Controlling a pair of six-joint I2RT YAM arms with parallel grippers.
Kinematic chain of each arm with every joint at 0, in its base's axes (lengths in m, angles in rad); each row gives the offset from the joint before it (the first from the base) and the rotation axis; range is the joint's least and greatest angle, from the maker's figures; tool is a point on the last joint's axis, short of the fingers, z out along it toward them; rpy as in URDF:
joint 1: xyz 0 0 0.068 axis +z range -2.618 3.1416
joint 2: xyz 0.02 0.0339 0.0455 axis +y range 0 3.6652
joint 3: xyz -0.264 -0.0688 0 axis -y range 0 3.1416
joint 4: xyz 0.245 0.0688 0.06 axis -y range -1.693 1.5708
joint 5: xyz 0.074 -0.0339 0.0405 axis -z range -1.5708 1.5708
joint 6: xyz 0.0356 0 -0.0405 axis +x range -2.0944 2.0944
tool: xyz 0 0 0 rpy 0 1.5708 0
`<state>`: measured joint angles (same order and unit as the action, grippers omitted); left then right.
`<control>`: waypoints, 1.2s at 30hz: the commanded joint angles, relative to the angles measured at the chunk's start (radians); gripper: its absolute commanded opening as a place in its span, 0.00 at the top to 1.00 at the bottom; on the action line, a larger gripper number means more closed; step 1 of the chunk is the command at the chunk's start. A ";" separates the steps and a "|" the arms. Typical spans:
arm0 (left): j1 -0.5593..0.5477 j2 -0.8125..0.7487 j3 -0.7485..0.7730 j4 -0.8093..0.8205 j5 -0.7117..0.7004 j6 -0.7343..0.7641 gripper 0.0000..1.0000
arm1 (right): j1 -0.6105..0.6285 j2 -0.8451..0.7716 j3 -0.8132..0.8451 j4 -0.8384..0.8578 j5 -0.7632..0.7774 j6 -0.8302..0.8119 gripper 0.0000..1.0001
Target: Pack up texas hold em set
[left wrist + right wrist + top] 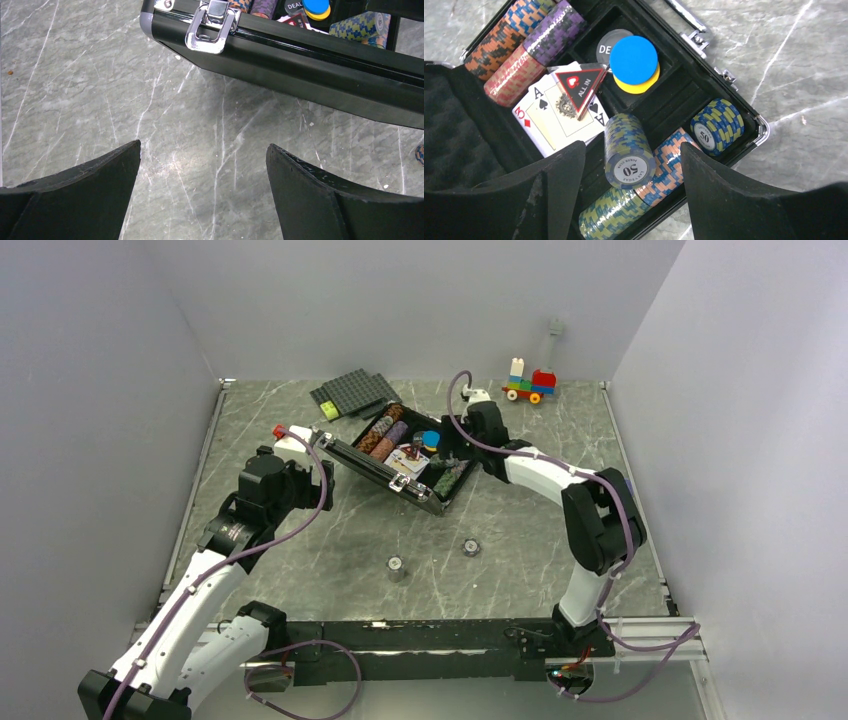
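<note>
Above the open briefcase (674,95), the right gripper (631,150) is wide open and holds nothing. The left gripper (202,150), also open and empty, hovers beside its outer wall.

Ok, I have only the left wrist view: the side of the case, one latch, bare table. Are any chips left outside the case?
Observer: Yes. One grey chip stack and a second grey stack stand on the table, apart from the case, on the side nearer the arm bases.
Operator: And the right gripper, where is it, please?
Observer: The right gripper is open over the inside of the case, with a green-blue stack marked 50 seen between its fingers.
</note>
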<state>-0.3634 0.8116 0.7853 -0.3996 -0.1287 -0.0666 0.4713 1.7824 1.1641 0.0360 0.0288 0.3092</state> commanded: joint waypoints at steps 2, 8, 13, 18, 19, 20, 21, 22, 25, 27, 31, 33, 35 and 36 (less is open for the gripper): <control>0.003 0.000 0.003 0.045 0.011 0.000 0.01 | -0.036 -0.029 -0.028 0.074 -0.177 -0.017 0.28; 0.003 0.001 0.002 0.046 0.015 0.000 0.01 | -0.041 0.005 -0.012 0.045 -0.237 -0.068 0.28; 0.003 0.004 0.002 0.045 0.013 0.001 0.01 | -0.041 0.024 0.001 0.031 -0.252 -0.087 0.31; 0.003 0.003 0.003 0.044 0.013 0.000 0.01 | -0.041 0.040 -0.007 0.022 -0.214 -0.099 0.31; 0.004 0.003 0.003 0.045 0.013 0.000 0.01 | -0.042 0.042 -0.007 0.024 -0.211 -0.103 0.31; 0.003 0.003 0.003 0.045 0.013 0.000 0.01 | -0.040 0.046 -0.007 0.024 -0.202 -0.106 0.31; 0.003 0.003 0.003 0.044 0.011 0.001 0.00 | -0.040 0.049 -0.007 0.025 -0.195 -0.108 0.31; 0.003 0.003 0.002 0.044 0.012 0.000 0.01 | -0.041 0.051 -0.006 0.027 -0.192 -0.110 0.31; 0.003 0.004 0.003 0.044 0.012 0.001 0.01 | -0.039 0.067 0.008 0.023 -0.190 -0.121 0.33; 0.003 0.004 0.003 0.045 0.010 0.001 0.01 | -0.039 0.080 0.023 0.017 -0.189 -0.126 0.37; 0.003 0.003 0.003 0.043 0.008 0.001 0.01 | -0.039 0.099 0.048 -0.008 -0.172 -0.136 0.56; 0.003 0.003 0.003 0.044 0.009 0.001 0.01 | -0.039 0.097 0.053 -0.018 -0.168 -0.139 0.67; 0.003 0.003 0.003 0.045 0.009 0.000 0.01 | -0.036 0.083 0.055 -0.023 -0.151 -0.139 0.85; 0.003 0.002 0.003 0.045 0.009 0.000 0.01 | -0.031 0.071 0.053 -0.022 -0.133 -0.140 0.94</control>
<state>-0.3634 0.8162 0.7853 -0.3996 -0.1284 -0.0666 0.4324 1.8721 1.1793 0.0219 -0.1619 0.1905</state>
